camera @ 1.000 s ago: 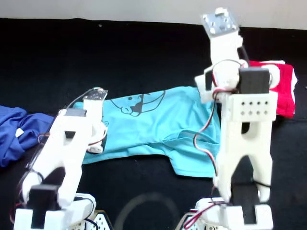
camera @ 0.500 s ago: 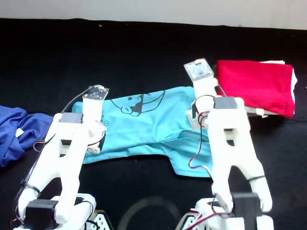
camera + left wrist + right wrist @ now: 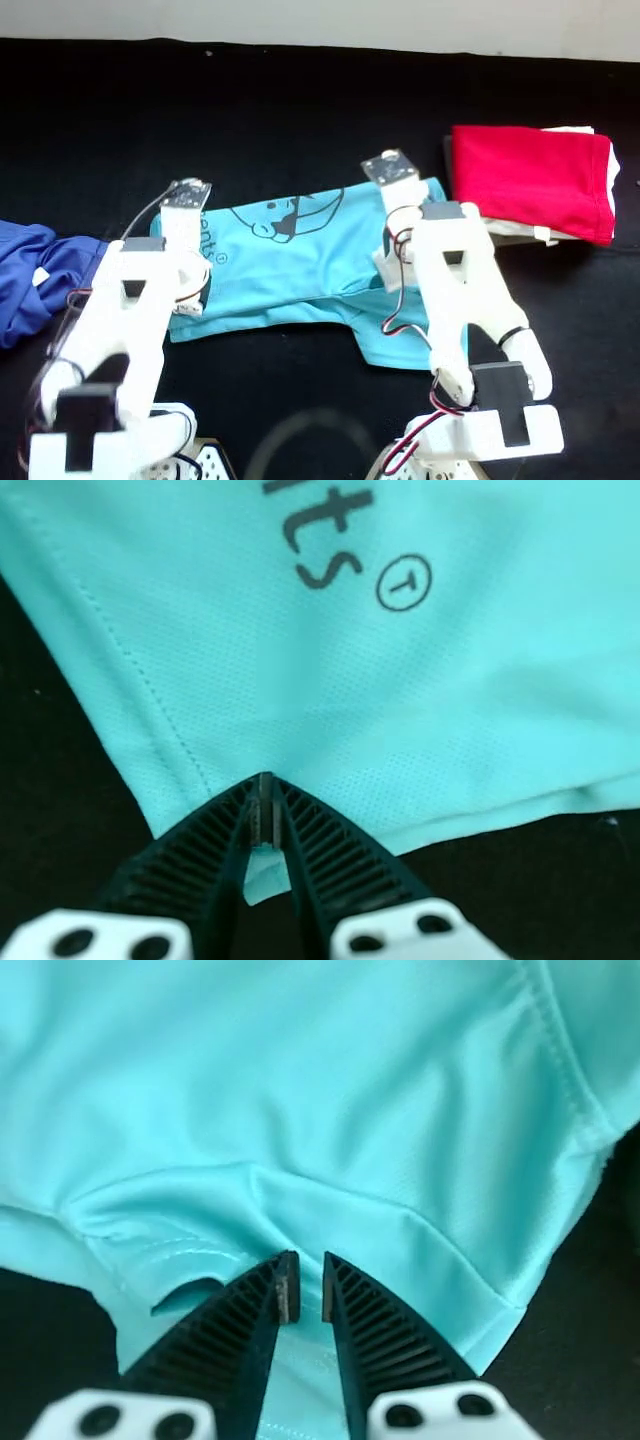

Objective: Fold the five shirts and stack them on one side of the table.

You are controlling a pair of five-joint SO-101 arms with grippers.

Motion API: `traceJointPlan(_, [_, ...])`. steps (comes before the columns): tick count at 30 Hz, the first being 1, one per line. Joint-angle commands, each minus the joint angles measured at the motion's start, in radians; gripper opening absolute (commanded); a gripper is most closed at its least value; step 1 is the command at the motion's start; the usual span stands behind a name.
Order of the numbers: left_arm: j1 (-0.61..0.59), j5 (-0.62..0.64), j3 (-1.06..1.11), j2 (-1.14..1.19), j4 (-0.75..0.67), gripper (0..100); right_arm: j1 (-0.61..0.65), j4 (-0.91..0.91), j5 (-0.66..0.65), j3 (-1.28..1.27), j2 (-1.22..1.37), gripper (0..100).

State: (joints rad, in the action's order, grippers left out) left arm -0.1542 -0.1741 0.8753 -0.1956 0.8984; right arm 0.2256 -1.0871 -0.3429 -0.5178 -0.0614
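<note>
Your left claw (image 3: 262,815) is pinched closed on the turquoise shirt (image 3: 300,250), with the ribbed jaws meeting right at the stitched hem and a sliver of cloth caught between them. That's the end of the shirt with the dark lettering (the small circled letter sits just beyond the jaws). Over on the other arm, your right claw (image 3: 303,1290) is parted by a narrow gap. Its tips are down at a raised crease in the same shirt, beside a seam, and cloth shows through between them.

From the high view, the turquoise shirt lies spread across the middle of the black table (image 3: 300,110). Its printed side faces up and its near edge is bunched into a loose fold, with one arm over each end.

A folded red shirt (image 3: 530,180) rests at the table's right side on top of a white layer (image 3: 515,231), just beside the turquoise one. A crumpled blue shirt (image 3: 30,275) sits at the left edge, near the left arm.
</note>
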Motion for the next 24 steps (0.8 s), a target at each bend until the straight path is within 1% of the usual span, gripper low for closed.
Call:
traceJointPlan(1, [-0.016,-0.003,-0.085,0.120,0.005,1,0.031,-0.061,-0.012,0.002,-0.041,5.0])
traceJointPlan(4, [-0.016,-0.003,-0.131,0.160,0.038,1,0.065,-0.153,-0.021,0.004,-0.053,5.0])
traceJointPlan(6, [-0.016,-0.003,-0.139,0.168,0.040,1,0.076,-0.203,-0.071,-0.008,-0.074,4.5])
traceJointPlan(10, [-0.016,-0.003,-0.139,0.171,0.040,1,0.068,-0.243,-0.161,-0.061,-0.142,3.3])
traceJointPlan(13, [-0.015,-0.003,-0.139,0.173,0.040,1,0.041,-0.245,-0.170,-0.070,-0.231,3.3])
traceJointPlan(18, [-0.015,-0.003,-0.139,0.174,0.040,1,0.015,-0.062,-0.170,-0.088,-0.351,3.3])
traceJointPlan(24, [-0.015,-0.003,-0.139,0.174,0.041,1,0.002,0.074,-0.172,-0.200,-0.280,3.3])
